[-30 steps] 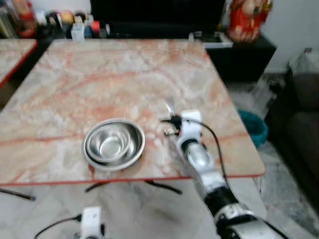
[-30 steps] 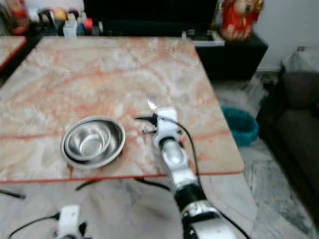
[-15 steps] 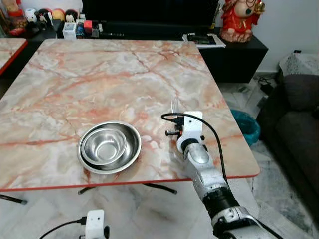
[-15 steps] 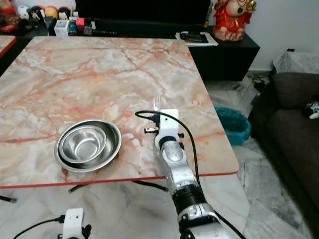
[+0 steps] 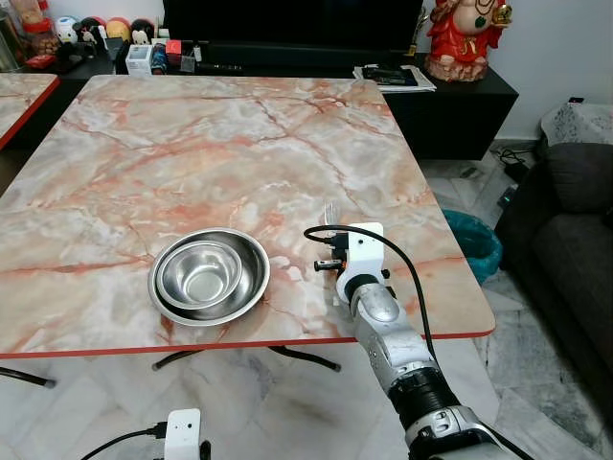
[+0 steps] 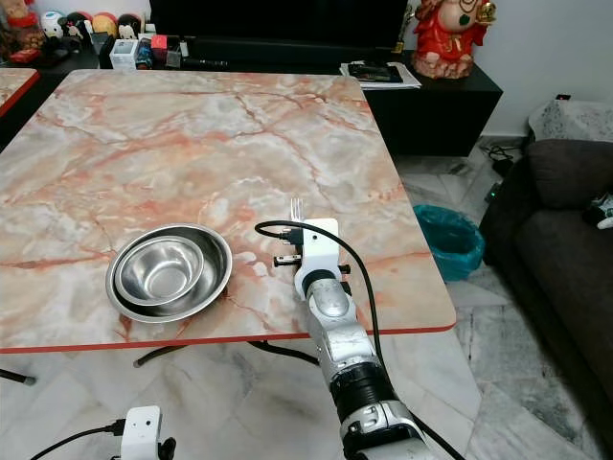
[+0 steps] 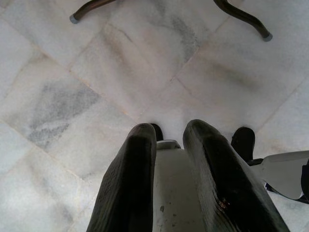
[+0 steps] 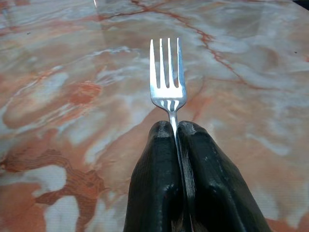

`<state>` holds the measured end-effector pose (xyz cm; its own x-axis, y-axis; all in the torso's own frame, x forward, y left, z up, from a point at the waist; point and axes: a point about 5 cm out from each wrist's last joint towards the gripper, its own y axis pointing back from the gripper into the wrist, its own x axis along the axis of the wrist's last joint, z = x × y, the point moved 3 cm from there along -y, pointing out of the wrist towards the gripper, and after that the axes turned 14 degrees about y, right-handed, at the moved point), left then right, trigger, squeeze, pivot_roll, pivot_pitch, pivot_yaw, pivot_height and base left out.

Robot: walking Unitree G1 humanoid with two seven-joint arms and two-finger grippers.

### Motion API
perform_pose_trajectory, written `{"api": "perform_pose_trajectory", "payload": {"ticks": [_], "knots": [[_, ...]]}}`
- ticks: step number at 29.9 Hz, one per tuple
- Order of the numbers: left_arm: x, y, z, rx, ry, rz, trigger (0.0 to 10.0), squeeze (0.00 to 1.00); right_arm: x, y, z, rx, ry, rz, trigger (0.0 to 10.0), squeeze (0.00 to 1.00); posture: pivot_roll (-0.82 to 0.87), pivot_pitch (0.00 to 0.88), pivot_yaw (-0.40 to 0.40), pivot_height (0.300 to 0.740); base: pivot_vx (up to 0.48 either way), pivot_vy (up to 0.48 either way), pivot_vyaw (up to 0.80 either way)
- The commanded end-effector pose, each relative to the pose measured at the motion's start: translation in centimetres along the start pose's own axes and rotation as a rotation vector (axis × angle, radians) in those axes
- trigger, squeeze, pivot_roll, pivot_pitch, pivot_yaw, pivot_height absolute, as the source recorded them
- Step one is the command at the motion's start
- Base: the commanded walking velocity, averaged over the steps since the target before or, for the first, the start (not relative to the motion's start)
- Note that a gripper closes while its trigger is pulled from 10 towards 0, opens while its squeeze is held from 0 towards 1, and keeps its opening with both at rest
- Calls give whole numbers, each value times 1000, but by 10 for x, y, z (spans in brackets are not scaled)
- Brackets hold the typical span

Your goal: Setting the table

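Observation:
Two nested steel bowls (image 5: 210, 276) sit near the front edge of the marble table (image 5: 192, 153). My right gripper (image 8: 174, 130) is shut on a silver fork (image 8: 167, 72), its tines pointing away over the tabletop. From the head, the fork's tines (image 5: 331, 211) stick out past the white wrist (image 5: 360, 251), a little to the right of the bowls and low over the table. My left gripper (image 7: 169, 130) hangs below the table over the floor, its black fingers (image 7: 133, 174) close together with nothing between them.
A teal bin (image 5: 476, 241) stands on the floor right of the table, and a dark sofa (image 5: 579, 240) is farther right. A black cabinet (image 5: 450, 105) with a red figurine (image 5: 464, 38) lines the back. Table legs (image 7: 241, 17) cross the white tiled floor.
The camera has settled and sharpened, so the whole scene shifted. My right gripper still holds the fork to the right of the bowls; it looks slightly lower and nearer the front edge.

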<state>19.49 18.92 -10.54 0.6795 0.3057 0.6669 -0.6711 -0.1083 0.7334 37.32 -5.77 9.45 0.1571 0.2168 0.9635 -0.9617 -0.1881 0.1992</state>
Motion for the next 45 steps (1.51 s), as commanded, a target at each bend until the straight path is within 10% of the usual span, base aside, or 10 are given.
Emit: {"api": "perform_pose_trajectory", "payload": {"ticks": [1, 18, 21, 35, 36, 37, 38, 45], "knots": [[-8, 2, -1, 6, 6, -23, 10000, 0, 4, 0, 0, -3, 2, 10, 10000, 0, 63, 115, -92, 740, 0, 0, 0], [-8, 2, -1, 6, 6, -23, 10000, 0, 4, 0, 0, -3, 2, 10, 10000, 0, 63, 115, -92, 740, 0, 0, 0], [-10, 2, -5, 19, 3, -42, 10000, 0, -51, 7, -6, 33, 28, -191, 10000, 0, 75, 130, -90, 740, 0, 0, 0], [-9, 2, -4, 19, 3, -40, 10000, 0, -50, 4, -5, 32, 26, -184, 10000, 0, 75, 127, -90, 740, 0, 0, 0], [-9, 2, -4, 19, 2, -40, 10000, 0, -49, 4, -5, 33, 22, -182, 10000, 600, 75, 127, -90, 740, 0, 0, 0], [-9, 2, -4, 19, 2, -40, 10000, 0, -49, 4, -5, 33, 21, -182, 10000, 600, 75, 127, -90, 740, 0, 0, 0], [-9, 2, -4, 19, 1, -40, 10000, 0, -49, 4, -5, 35, 14, -179, 10000, 992, 75, 127, -90, 740, 0, 0, 0], [-8, 2, -5, 23, 0, -39, 10000, 0, -45, 2, -4, 28, 4, -162, 10000, 1000, 77, 127, -89, 740, 0, 0, 0]]}}
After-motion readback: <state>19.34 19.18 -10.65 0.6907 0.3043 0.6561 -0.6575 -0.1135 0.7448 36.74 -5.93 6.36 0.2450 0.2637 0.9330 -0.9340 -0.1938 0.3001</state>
